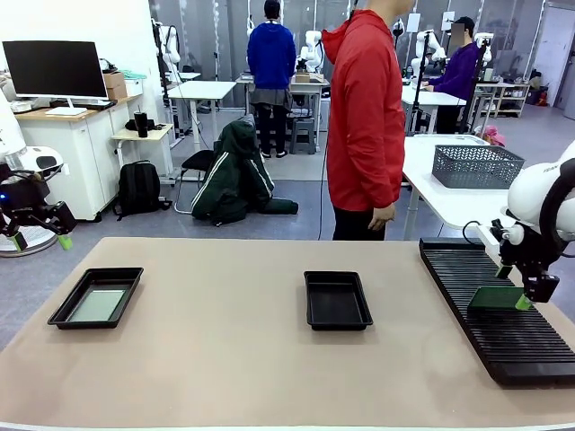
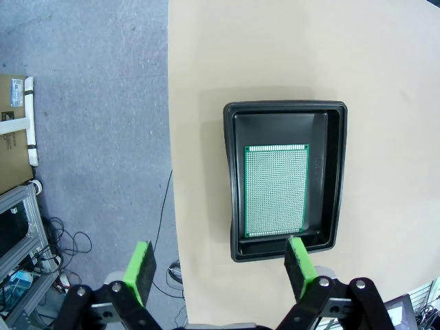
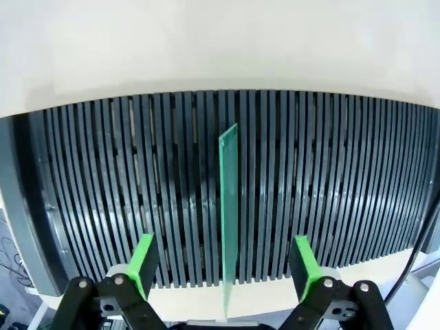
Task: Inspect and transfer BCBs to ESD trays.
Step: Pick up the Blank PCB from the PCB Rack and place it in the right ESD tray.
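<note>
One ESD tray (image 1: pixel 61 310) lies at the table's left with a green BCB (image 1: pixel 97 305) flat on its floor. In the left wrist view that tray (image 2: pixel 289 108) and its BCB (image 2: pixel 276 190) lie below and ahead of my open left gripper (image 2: pixel 220 269). The left gripper (image 1: pixel 42 239) hangs off the table's left edge. A second ESD tray (image 1: pixel 337 300) sits empty at mid-table. Another BCB (image 1: pixel 494 298) stands on edge in the black slotted rack (image 1: pixel 503 341). My right gripper (image 3: pixel 223 267) straddles this upright BCB (image 3: pixel 229 199), its pads (image 3: pixel 143 265) wide apart and clear of it.
A person in a red jacket (image 1: pixel 364 117) stands at the far side, hands down. The long rack (image 3: pixel 103 192) takes up the table's right side. A grey mesh basket (image 1: pixel 476 166) rests on a white table behind. Bare tabletop lies between the trays.
</note>
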### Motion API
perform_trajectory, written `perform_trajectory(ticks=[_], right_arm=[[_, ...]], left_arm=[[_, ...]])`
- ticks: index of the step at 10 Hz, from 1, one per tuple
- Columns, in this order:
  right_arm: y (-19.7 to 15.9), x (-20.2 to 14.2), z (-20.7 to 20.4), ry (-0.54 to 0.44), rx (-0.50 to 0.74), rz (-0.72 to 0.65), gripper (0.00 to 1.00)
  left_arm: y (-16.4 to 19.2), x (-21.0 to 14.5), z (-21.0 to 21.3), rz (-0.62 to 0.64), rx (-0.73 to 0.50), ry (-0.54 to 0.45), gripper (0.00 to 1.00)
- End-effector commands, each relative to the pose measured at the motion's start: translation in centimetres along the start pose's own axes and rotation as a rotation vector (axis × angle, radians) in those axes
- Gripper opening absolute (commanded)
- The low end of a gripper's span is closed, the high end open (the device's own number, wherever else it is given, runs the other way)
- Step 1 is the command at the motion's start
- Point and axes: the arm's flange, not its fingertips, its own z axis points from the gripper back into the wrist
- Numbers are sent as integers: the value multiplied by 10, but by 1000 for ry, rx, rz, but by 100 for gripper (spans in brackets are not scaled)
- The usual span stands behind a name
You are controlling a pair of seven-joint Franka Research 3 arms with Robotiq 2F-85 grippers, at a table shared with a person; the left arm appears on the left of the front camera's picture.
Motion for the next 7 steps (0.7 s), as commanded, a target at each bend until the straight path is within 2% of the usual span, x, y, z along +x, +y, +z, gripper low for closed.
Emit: perform_trajectory(ticks=[1, 6, 7], right_arm=[[-1, -9, -12, -20, -38, 4, 100], [-4, -9, -18, -50, -58, 17, 100], [-5, -9, -18, -49, -49, 16, 97]], left_arm=[[1, -1, 0, -6, -7, -3, 100], [1, -1, 0, -6, -7, -3, 100], [1, -1, 0, -6, -7, -3, 100]])
